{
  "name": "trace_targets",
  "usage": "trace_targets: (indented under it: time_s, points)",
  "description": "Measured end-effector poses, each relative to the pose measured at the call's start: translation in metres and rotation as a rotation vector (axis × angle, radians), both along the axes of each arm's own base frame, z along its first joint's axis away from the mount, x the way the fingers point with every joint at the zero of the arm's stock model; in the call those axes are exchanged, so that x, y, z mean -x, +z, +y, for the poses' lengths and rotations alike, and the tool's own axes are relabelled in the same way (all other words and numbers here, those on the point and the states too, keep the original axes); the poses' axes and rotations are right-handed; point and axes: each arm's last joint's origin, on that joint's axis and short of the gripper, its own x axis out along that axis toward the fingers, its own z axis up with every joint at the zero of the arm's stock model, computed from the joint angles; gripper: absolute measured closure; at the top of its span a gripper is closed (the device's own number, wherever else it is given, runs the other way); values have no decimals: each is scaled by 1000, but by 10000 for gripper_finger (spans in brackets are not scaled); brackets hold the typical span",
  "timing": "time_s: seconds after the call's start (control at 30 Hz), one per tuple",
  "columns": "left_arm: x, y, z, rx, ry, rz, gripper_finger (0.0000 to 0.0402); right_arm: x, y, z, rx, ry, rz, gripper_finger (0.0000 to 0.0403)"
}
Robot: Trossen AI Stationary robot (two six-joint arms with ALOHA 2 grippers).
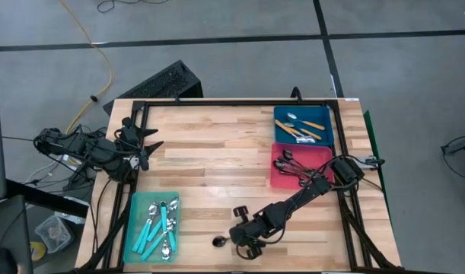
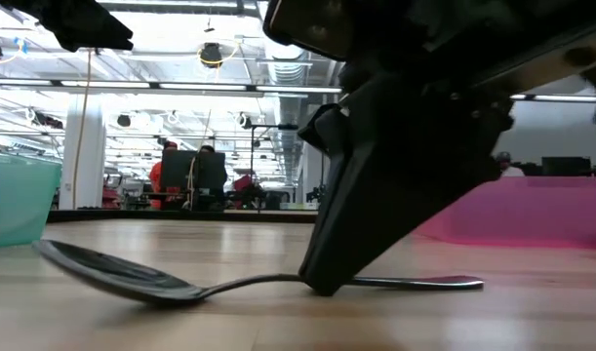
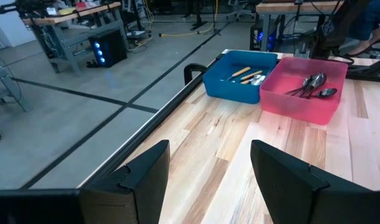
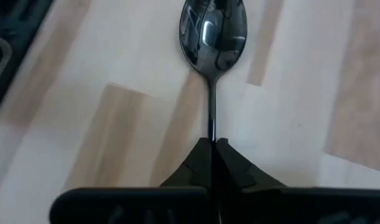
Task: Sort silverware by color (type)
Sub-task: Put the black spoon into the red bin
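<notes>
A dark all-metal spoon (image 4: 213, 31) lies on the wood table near its front edge, seen in the high view as the spoon (image 1: 219, 241). My right gripper (image 4: 213, 144) is shut on its handle, just right of the bowl (image 2: 112, 271). My left gripper (image 3: 208, 168) hovers open and holds nothing at the table's far left, shown from above as the left gripper (image 1: 144, 144). Other silverware lies in three trays. My right gripper pinches the spoon's thin handle (image 4: 212, 124) between its two fingertips, about midway along it. The fingers (image 2: 322, 278) slant down from the table's right side. The bowl and the handle's free end (image 2: 444, 282) rest on the table.
A teal tray (image 1: 135, 228) at the front left holds teal-handled spoons. At the far right, a blue tray (image 1: 323, 137) holds orange-handled pieces and a pink tray (image 1: 278, 179) holds dark spoons. Bare wood lies between the trays.
</notes>
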Motion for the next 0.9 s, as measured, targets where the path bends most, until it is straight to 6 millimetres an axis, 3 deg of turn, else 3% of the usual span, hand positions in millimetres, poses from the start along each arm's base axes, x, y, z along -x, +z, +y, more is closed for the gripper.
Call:
trace_targets:
  time_s: [0.53,0.9]
  points:
    - [0,0,0,0,0,0,189,-4,1,-3,60,9,-57,381]
    - [0,0,0,0,0,0,189,-11,26,-40,121,6,-56,380]
